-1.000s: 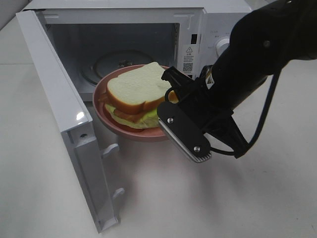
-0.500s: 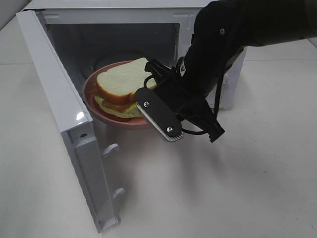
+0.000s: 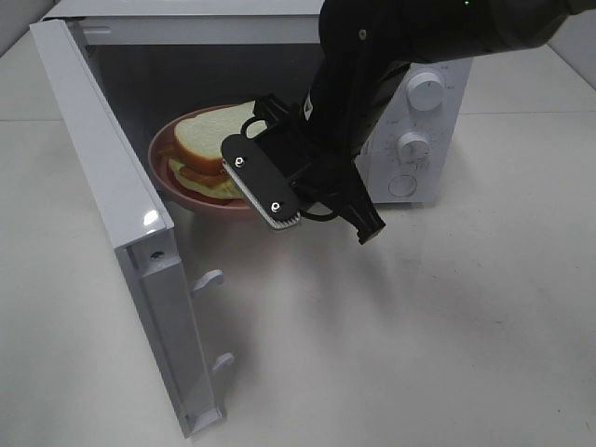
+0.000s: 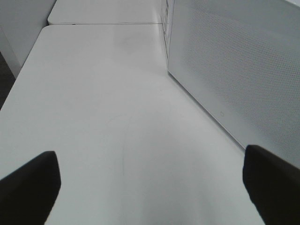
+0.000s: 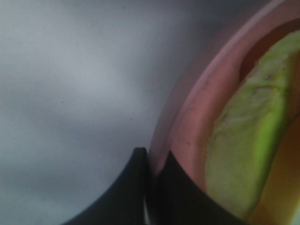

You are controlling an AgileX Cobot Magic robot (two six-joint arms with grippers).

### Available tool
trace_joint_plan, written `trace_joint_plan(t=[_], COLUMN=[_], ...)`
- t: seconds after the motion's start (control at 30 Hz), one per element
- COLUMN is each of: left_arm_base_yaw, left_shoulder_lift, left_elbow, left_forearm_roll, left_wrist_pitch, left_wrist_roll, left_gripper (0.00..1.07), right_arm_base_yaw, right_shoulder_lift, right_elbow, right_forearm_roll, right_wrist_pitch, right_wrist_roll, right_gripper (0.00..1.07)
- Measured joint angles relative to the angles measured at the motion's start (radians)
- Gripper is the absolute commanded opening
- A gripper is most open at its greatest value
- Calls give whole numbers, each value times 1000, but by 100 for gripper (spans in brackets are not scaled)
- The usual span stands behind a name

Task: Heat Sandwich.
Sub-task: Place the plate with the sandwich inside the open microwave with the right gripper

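Right claw (image 3: 246, 179) is clamped on the near rim of the pink plate (image 3: 166, 156). In the right wrist view the two dark fingers sit close together with the rim pinched between them. The sandwich (image 3: 212, 140) lies on that plate: white bread on top, lettuce and orange-red filling at its edge. It is on the side away from the claw, toward the back-left of the open microwave (image 3: 421, 140). That is the relation I work from: the load hangs out ahead of the claw, pointing into the cavity, so the coming push goes the way the plate already points, inward and a bit left. The plate looks about halfway through the opening, its far part inside and the gripped edge outside. I think it is held above the cavity floor, but the arm blocks the underside, so I can't be sure. The door (image 3: 102, 186) stands wide open on the left, close to the plate's left rim, which is the clearance I'd watch. Left claw (image 4: 150, 187) is apart, holding nothing, low over the white surface (image 4: 108, 117) beside a perforated white panel (image 4: 234, 70). The high camera doesn't show it, and the right arm is the nearer one. Judged step: inserting the plate, not yet set down.
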Motion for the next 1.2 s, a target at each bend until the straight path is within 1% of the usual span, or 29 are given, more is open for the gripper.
trace_joint_plan(t=[0.17, 0.27, 0.3, 0.33, 0.43, 0.47, 0.5, 0.63, 0.67, 0.77, 0.8, 0.93, 1.03, 1.07, 1.2], left_arm_base_yaw=[0, 0, 0, 0, 0, 0, 0, 0, 0, 0, 0, 0, 0, 0, 0], left_shoulder_lift=[0, 0, 0, 0, 0, 0, 0, 0, 0, 0, 0, 0, 0, 0, 0], left_elbow=[0, 0, 0, 0, 0, 0, 0, 0, 0, 0, 0, 0, 0, 0, 0], left_forearm_roll=[0, 0, 0, 0, 0, 0, 0, 0, 0, 0, 0, 0, 0, 0, 0], left_wrist_pitch=[0, 0, 0, 0, 0, 0, 0, 0, 0, 0, 0, 0, 0, 0, 0], left_wrist_roll=[0, 0, 0, 0, 0, 0, 0, 0, 0, 0, 0, 0, 0, 0, 0], left_gripper=[101, 101, 101, 101, 101, 101, 101, 101, 101, 101, 101, 101, 101, 101, 101], right_arm_base_yaw=[0, 0, 0, 0, 0, 0, 0, 0, 0, 0, 0, 0, 0, -4, -7], right_shoulder_lift=[21, 62, 80, 80, 110, 131, 131, 180, 180, 218, 218, 267, 289, 310, 335], right_elbow=[-34, -90, -123, -123, -167, -201, -201, -281, -281, -334, -334, -404, -433, -461, -494], right_forearm_roll=[0, 0, -1, -1, -4, -12, -12, -28, -28, -30, -30, -30, -30, -30, -29], right_wrist_pitch=[9, 35, 49, 49, 64, 75, 75, 103, 103, 115, 115, 137, 140, 141, 142], right_wrist_roll=[29, 61, 71, 71, 92, 120, 120, 184, 184, 212, 212, 237, 244, 249, 249], right_gripper=[1, 1, 1, 1, 1, 1, 1, 1, 1, 1, 1, 1, 1, 1, 1])
